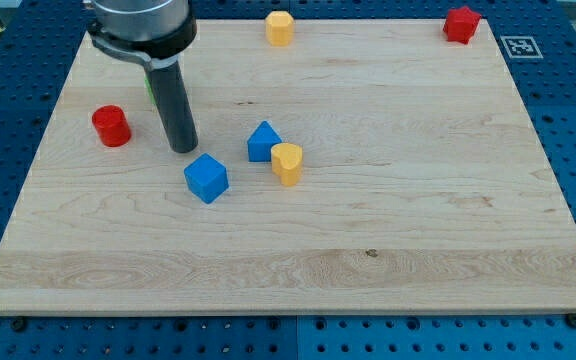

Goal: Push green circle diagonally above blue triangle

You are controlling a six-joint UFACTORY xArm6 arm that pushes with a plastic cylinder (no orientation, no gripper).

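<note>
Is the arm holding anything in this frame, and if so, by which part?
Nothing is held. My tip rests free on the board, between the red cylinder and the blue triangle; a green sliver shows behind the rod.

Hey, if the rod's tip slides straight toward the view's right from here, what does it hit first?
Probably the blue triangle; my tip would likely pass just above the blue cube, though depth is unclear.

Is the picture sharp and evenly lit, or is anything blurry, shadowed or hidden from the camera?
In the camera view the light is soft and even, with no harsh glare on the wooden board; each block, such as the blue cube, casts only a faint shadow. Focus looks sharp throughout. My rod hides most of a green block; my tip stands up and to the view's left of the blue cube.
</note>
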